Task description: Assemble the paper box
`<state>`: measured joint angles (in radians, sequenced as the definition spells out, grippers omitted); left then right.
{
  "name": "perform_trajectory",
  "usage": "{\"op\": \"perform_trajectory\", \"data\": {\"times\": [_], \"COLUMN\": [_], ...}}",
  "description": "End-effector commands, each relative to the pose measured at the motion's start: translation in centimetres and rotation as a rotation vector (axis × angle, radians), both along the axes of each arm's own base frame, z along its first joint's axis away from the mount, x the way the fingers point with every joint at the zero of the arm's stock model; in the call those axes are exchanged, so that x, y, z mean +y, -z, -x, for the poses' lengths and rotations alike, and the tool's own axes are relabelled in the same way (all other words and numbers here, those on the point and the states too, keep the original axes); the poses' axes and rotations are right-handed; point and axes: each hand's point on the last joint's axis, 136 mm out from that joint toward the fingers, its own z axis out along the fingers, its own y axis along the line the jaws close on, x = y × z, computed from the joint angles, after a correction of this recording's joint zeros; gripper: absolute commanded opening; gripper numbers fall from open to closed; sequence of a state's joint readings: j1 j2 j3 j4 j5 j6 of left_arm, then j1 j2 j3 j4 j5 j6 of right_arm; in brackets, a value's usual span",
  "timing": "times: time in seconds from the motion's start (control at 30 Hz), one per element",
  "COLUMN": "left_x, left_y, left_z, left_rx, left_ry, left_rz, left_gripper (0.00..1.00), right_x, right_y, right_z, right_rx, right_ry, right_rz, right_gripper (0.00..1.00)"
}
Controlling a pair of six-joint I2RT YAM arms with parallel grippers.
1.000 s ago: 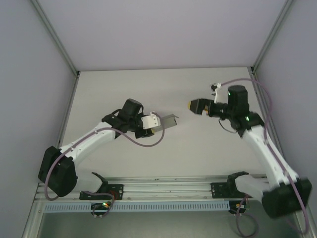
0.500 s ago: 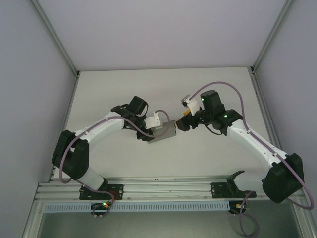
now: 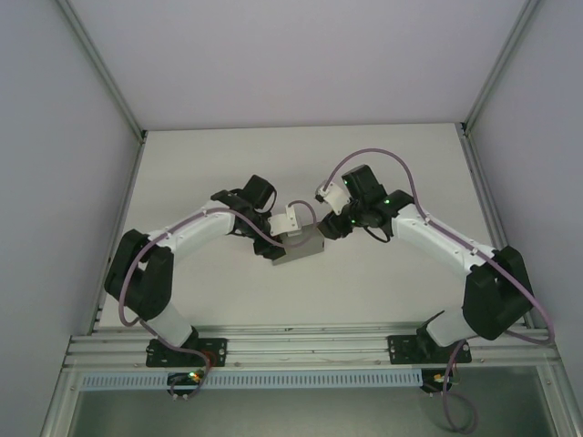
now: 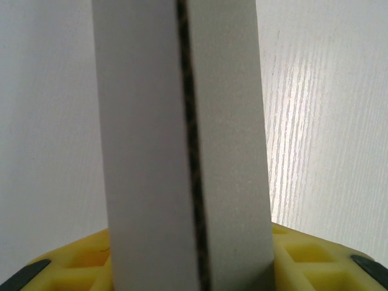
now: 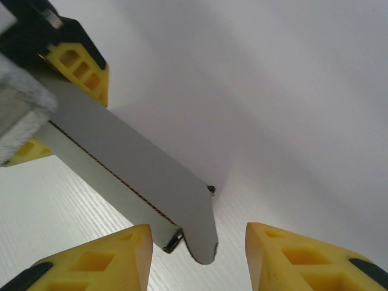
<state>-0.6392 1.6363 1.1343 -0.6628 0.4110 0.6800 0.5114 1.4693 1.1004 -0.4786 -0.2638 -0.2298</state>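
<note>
Left arm: bent inward, left gripper [image 3: 287,235] pinching the paper box [image 3: 303,247].
Right arm: bent inward, right gripper [image 5: 197,257] fingers spread astride the paper box's free end, not touching.

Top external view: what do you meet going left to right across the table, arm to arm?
left arm → left claw → box → right claw → right arm

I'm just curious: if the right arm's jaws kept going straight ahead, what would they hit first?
The paper box: its free end lies between the open right jaws, so they'd likely slide along it; depth is unclear.
</note>
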Motion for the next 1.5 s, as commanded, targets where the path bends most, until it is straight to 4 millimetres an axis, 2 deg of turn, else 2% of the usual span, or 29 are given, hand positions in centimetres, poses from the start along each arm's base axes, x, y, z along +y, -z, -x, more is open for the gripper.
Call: {"op": "perform_trajectory", "data": {"times": [0.0,0.1,0.3,0.4,0.47,0.6,0.87,1.17,1.33,1.47], "left_x": [-0.1,-0.2,-0.4,-0.5,-0.6,-0.8,-0.8,-1.0,-1.0,-1.2], "left_y": [-0.6,-0.6,-0.7,-0.6,-0.6,-0.6,-0.5,-0.4,-0.3,-0.1], "left_z": [-0.1,0.0,0.1,-0.1,-0.1,-0.4,-0.5,-0.8,-0.9,-0.9], "left_rx": [0.008,0.013,0.005,0.0,-0.002,-0.018,-0.022,-0.029,-0.034,-0.031], "left_ry": [-0.007,-0.005,0.001,0.0,-0.004,-0.009,-0.013,-0.022,-0.029,-0.027], "left_rz": [0.0,-0.001,0.004,-0.003,-0.004,0.001,0.001,0.004,0.006,0.009], "left_gripper": [0.44,0.44,0.44,0.44,0.44,0.44,0.44,0.44,0.44,0.44], "right_x": [-0.5,-0.5,0.6,0.9,1.0,1.6,2.6,2.1,1.7,1.5], "right_y": [0.5,1.2,0.8,0.8,0.9,0.7,-0.9,1.1,2.8,4.7], "right_z": [-0.1,-0.1,-0.7,-1.0,-0.9,-0.5,0.8,0.1,0.7,1.9], "right_rx": [0.0,0.009,-0.002,0.004,0.021,0.057,0.132,0.258,0.28,0.24], "right_ry": [0.01,0.009,-0.001,0.007,0.012,0.032,0.091,0.286,0.311,0.248], "right_rz": [0.055,0.059,0.018,0.017,0.016,-0.009,-0.104,-0.132,-0.124,-0.082], "right_gripper": [0.45,0.44,0.31,0.18,0.14,0.0,0.0,0.0,0.0,0.0]}}
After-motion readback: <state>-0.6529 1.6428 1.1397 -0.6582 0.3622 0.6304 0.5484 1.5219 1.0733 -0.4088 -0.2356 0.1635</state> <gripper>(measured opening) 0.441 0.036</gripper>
